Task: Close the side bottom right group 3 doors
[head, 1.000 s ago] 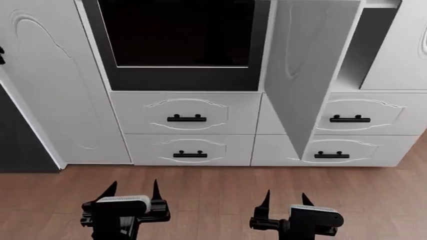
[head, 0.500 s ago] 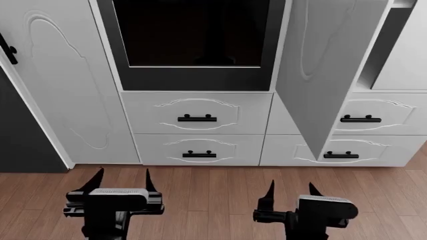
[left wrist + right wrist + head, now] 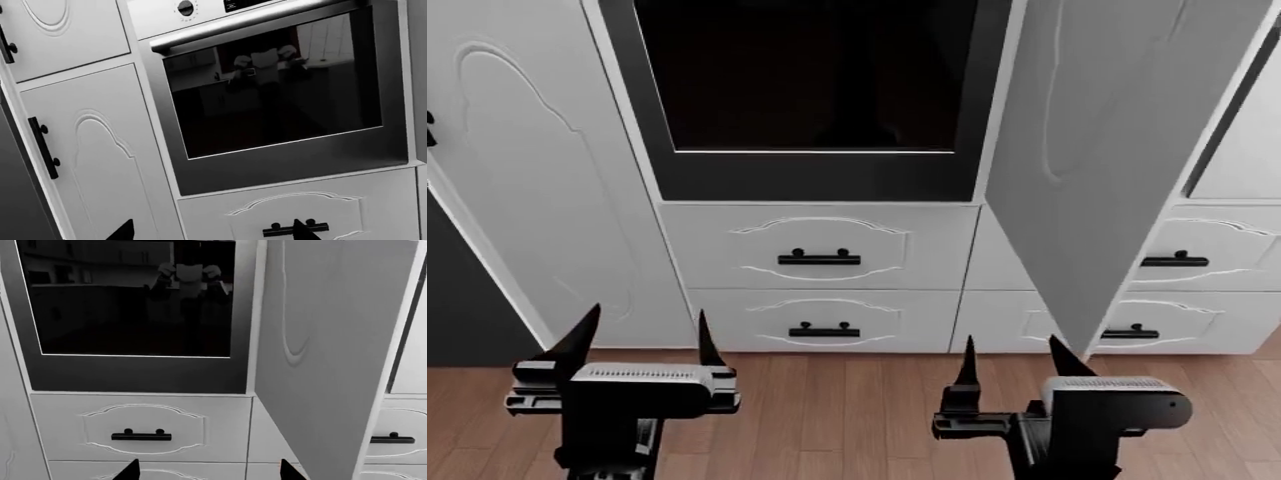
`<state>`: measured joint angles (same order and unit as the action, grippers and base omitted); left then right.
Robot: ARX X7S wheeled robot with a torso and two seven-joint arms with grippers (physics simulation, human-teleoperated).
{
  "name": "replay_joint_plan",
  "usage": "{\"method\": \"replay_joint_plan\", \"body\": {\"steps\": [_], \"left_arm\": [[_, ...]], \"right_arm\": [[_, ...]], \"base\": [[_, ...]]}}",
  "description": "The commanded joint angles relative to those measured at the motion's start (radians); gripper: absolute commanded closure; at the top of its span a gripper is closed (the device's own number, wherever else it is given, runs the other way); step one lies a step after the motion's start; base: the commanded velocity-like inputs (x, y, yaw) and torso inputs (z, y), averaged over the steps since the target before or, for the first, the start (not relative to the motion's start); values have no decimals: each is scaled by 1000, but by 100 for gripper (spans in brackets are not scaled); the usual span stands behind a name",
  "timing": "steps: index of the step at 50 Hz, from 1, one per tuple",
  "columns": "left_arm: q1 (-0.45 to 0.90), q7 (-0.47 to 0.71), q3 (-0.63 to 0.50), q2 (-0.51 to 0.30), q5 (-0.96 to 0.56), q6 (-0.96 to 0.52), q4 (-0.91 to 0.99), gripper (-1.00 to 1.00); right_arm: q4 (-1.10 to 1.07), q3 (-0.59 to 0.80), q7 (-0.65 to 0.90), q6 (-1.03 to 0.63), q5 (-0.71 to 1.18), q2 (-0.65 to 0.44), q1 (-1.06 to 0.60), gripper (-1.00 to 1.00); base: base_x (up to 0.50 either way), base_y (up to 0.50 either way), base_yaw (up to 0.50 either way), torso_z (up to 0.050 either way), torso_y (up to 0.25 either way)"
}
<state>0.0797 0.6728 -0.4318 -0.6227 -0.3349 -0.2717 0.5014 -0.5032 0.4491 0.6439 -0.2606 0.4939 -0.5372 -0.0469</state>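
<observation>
One of the doors (image 3: 1108, 150), tall and white, stands swung out from the cabinet just right of the black oven (image 3: 814, 90). I see its carved outer face, and a dark opening shows behind it. It fills the side of the right wrist view as the door (image 3: 333, 340). My left gripper (image 3: 645, 330) is open and empty, low in front of the drawers. My right gripper (image 3: 1012, 360) is also open and empty, just left of the door's lower edge and apart from it. The wrist views show only the tips of the left gripper (image 3: 212, 232) and the right gripper (image 3: 209, 471).
Two white drawers (image 3: 821, 245) with black bar handles sit under the oven, and more drawers (image 3: 1194, 260) lie behind the open door. A shut tall cabinet door (image 3: 534, 170) with a black handle (image 3: 43, 147) is left of the oven. Wood floor (image 3: 854, 410) lies below.
The head view has drawn closer to the cabinets, so the open door looks larger. Both grippers have risen in the view. The door's swing looks the same.
</observation>
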Motion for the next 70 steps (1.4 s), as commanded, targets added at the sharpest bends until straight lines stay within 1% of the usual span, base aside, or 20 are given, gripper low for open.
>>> {"method": "replay_joint_plan", "body": {"steps": [1, 70], "left_arm": [[-1, 6, -2, -8, 5, -7, 14, -100], [-6, 6, -13, -10, 11, 5, 15, -100]], "right_arm": [[-32, -3, -1, -3, 8, -13, 6, -100], [-16, 7, -2, 23, 0, -14, 14, -100]], "base": [[500, 4, 0, 0, 0], [500, 4, 0, 0, 2]]}}
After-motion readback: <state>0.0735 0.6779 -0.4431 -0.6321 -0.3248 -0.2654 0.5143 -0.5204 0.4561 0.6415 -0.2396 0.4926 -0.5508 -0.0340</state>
